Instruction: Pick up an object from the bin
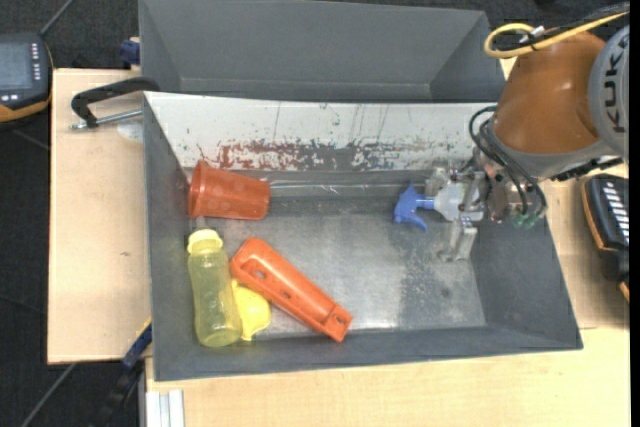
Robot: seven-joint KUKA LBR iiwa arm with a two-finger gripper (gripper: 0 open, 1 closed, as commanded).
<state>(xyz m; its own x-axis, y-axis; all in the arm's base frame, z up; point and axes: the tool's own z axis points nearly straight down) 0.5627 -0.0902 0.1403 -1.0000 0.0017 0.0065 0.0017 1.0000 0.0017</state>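
The grey metal bin [165, 245] holds five loose things, one of each kind. At the right side, near the back wall, there is one small blue plastic piece [410, 207] of irregular shape. The pincer [455, 220] of the arm is low in the bin, directly at the right of this blue piece, and the two seem to touch. I cannot tell if the pincer is wide or narrow, and I cannot tell if the blue piece is held or only lies against it.

The other four things are together at the left side, well apart from the pincer. One orange-red plastic cup [230, 193] lies on its side by the back wall. In front of it, one pale yellow translucent plastic bottle [212, 287] lies flat with its cap toward the cup. One long orange plastic handle-shaped piece [290, 288] lies slanted just beside the bottle, toward the front wall. One small yellow plastic piece [252, 312] lies between the bottle and the orange piece, partly hidden by them.
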